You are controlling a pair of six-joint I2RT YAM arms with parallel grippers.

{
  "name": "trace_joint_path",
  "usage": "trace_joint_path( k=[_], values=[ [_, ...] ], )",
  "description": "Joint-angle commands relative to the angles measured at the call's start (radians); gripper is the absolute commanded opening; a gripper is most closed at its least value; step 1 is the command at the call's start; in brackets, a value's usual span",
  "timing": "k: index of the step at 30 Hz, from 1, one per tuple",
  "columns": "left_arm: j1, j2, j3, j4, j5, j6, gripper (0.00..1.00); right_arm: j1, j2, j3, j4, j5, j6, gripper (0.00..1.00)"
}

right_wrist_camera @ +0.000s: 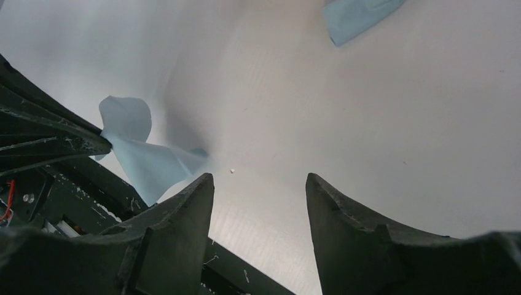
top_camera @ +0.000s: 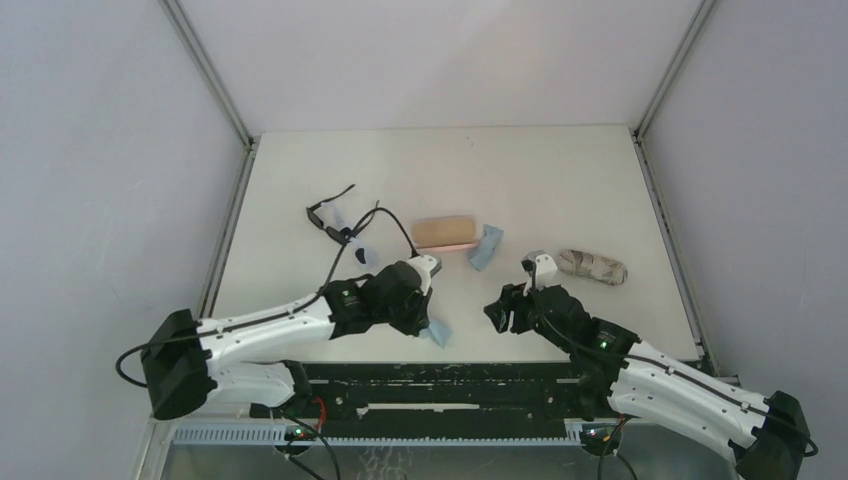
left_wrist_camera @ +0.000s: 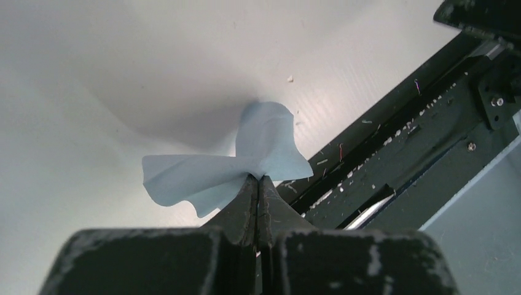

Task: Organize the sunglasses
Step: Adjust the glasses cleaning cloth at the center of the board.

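The black-framed sunglasses (top_camera: 335, 225) lie at the back left of the table with their thin arms spread, far from both grippers. My left gripper (top_camera: 428, 322) hovers near the front edge, shut on a light-blue cloth (top_camera: 437, 332). In the left wrist view the cloth (left_wrist_camera: 246, 163) fans out from the pinched tips of the left gripper (left_wrist_camera: 259, 178). To its right, my right gripper (top_camera: 497, 310) faces it. In the right wrist view the right gripper (right_wrist_camera: 260, 178) is open with only bare table between its fingers, and the held cloth (right_wrist_camera: 147, 160) hangs just to its left.
A pink oval case (top_camera: 445, 233) lies mid-table with a second light-blue cloth (top_camera: 487, 247) against its right end. A grey patterned pouch (top_camera: 592, 266) lies to the right. Another bit of blue cloth (top_camera: 362, 252) sits by the sunglasses. The black rail (left_wrist_camera: 393, 147) runs along the near edge.
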Motion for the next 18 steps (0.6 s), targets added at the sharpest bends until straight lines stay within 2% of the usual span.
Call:
trace_joint_path(
  k=[1,9,13,18],
  values=[
    [-0.001,0.141,0.137,-0.033,0.014,0.075,0.00,0.008,0.004,-0.003,0.022,0.024,0.042,0.57],
    [0.050,0.422,0.339,-0.034,0.061,0.191,0.02,0.008,-0.033,-0.008,-0.025,0.060,0.052,0.57],
    [0.081,0.490,0.414,-0.029,0.091,0.219,0.16,0.008,-0.066,-0.011,-0.060,0.088,0.052,0.58],
    [0.103,0.486,0.445,-0.011,0.104,0.234,0.37,0.008,-0.097,-0.012,-0.085,0.106,0.028,0.61]
  ],
)
